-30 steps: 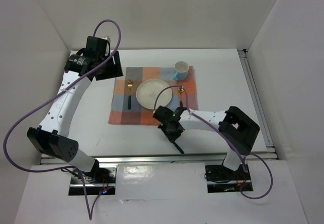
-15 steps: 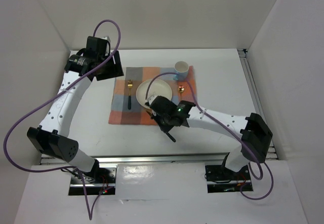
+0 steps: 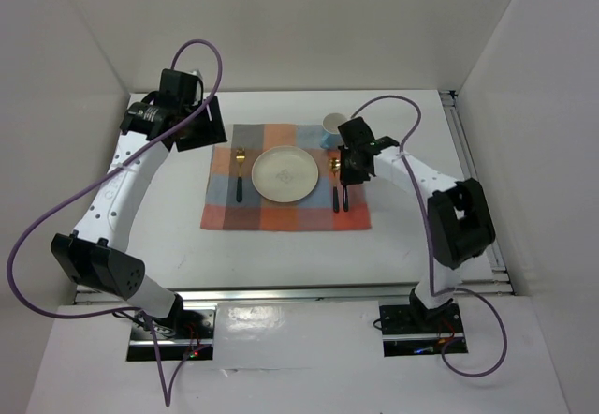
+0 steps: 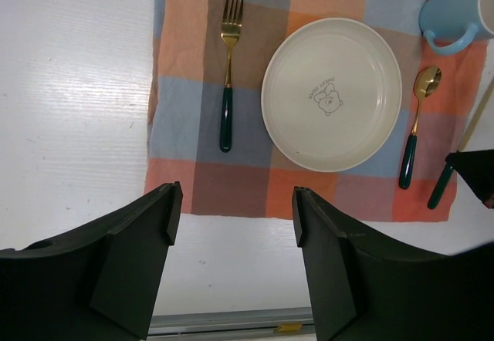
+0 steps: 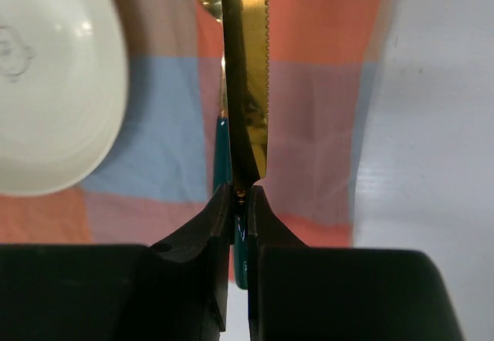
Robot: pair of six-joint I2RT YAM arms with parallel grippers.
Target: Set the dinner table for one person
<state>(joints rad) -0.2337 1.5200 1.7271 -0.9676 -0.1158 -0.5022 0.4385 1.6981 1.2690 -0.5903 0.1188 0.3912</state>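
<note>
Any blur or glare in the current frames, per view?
Right wrist: knife blade sharp with a bright sheen, plate and mat behind it soft. Left wrist: crisp throughout, streaky glare on the dinner table left of the mat. Top external: even light, faint shadows, no blur.

We see the dinner table, flat, plain white, aluminium rails along its edges, filling the frame's middle

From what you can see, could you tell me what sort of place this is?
Likely a robot lab enclosure, not a home: white walls box in a railed table, with two arms bolted on.
</note>
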